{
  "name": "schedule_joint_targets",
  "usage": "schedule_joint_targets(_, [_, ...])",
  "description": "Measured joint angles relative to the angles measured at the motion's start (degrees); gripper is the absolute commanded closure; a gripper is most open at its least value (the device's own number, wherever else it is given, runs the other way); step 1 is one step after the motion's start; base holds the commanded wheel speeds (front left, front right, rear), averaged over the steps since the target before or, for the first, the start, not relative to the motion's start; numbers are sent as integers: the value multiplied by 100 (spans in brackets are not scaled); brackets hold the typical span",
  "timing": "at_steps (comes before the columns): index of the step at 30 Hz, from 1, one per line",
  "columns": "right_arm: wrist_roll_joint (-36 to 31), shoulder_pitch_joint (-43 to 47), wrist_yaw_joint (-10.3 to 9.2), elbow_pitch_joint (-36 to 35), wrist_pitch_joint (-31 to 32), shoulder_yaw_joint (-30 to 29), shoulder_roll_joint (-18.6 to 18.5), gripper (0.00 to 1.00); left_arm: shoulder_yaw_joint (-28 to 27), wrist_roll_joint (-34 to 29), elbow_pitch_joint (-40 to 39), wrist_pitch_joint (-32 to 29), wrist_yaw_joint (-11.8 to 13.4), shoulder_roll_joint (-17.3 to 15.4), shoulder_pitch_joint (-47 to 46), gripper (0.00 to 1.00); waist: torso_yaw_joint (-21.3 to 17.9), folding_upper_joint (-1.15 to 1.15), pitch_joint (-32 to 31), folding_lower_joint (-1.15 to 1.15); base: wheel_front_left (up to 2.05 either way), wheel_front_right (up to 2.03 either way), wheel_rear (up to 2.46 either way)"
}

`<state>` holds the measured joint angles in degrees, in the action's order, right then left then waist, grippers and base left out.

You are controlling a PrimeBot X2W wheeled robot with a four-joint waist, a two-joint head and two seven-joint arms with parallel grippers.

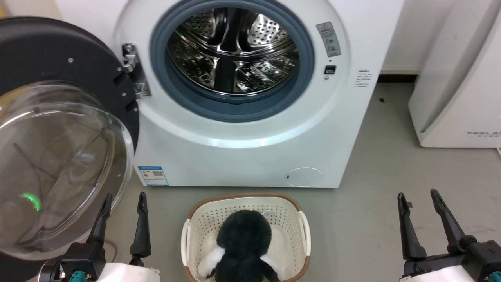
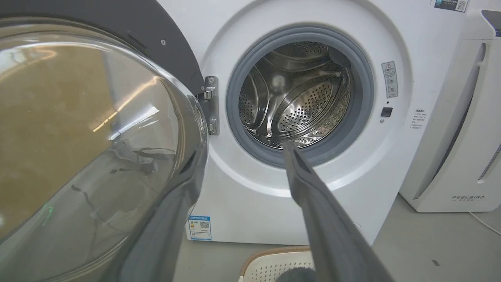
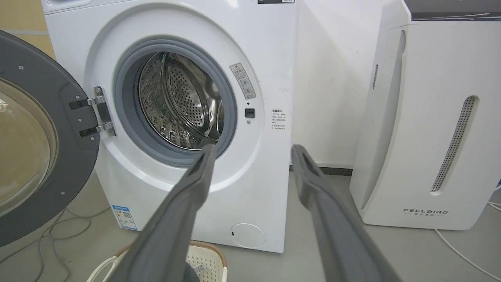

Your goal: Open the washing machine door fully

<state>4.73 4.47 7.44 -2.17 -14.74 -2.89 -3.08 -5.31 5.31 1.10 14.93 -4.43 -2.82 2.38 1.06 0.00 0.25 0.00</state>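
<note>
Our left jaws and right jaws both stand released, gripping nothing. The washing machine door (image 1: 58, 149) stands wide open, its glass bowl just left of our left jaws; we cannot tell whether they touch. The washing machine (image 1: 242, 156), drum exposed, stands ahead of both jaws, beyond a basket (image 1: 203, 219).

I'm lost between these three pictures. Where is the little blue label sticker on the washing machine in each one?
Head view: blue label sticker left of centre, at the washing machine's bottom left corner.
Left wrist view: sticker low, left of centre.
Right wrist view: sticker lower left.
Shared landmark: the metal hinge above it.
</note>
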Motion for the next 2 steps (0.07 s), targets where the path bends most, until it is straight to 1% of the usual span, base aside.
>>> schedule_joint_targets(2, [0,1,0,-3,0,2,1,0,8,0,45,0,30,0,0,0,-71,0,6,0,0,0,0])
